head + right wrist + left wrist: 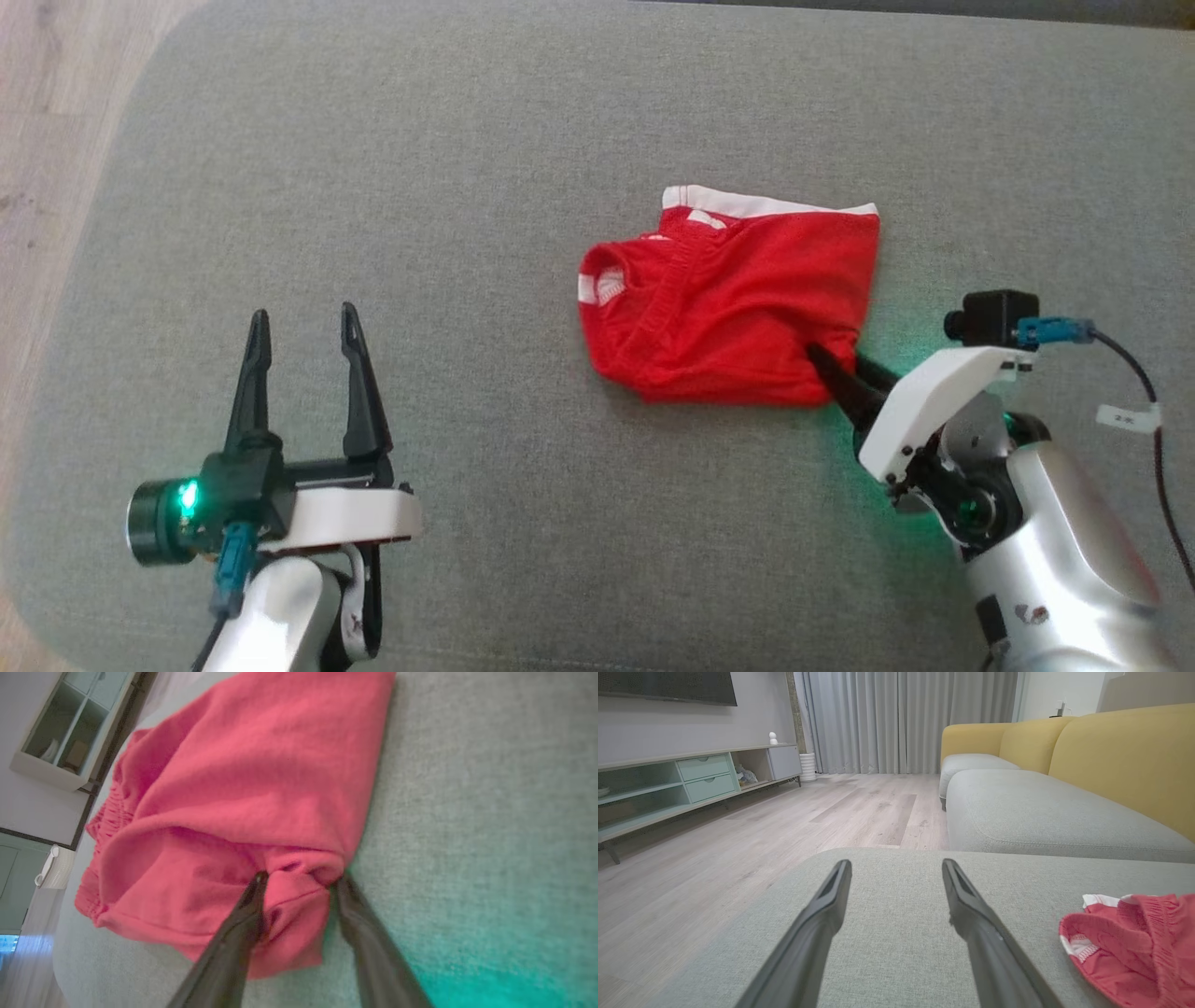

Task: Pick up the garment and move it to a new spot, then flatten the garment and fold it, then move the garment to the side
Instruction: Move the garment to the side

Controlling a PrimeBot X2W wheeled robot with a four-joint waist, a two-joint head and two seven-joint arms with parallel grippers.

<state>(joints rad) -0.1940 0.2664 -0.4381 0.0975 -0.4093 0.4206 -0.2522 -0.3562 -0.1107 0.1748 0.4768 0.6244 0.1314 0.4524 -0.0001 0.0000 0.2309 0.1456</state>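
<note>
A red garment (728,299) with white trim lies folded on the grey cushion (448,140), right of the middle. My right gripper (837,357) is at its near right corner. In the right wrist view the two fingers (301,877) stand apart on either side of a bunched corner of the garment (261,779), with cloth between them. My left gripper (303,315) rests open and empty at the lower left, well away from the cloth. In the left wrist view the left gripper (895,863) points across the cushion, and the garment (1134,947) lies at the lower right.
Wooden floor (47,93) runs along the cushion's left edge. Beyond the cushion stand a yellow sofa (1111,742) with grey seats, a low TV cabinet (691,779) and grey curtains (901,718). A cable (1153,411) trails from the right wrist camera.
</note>
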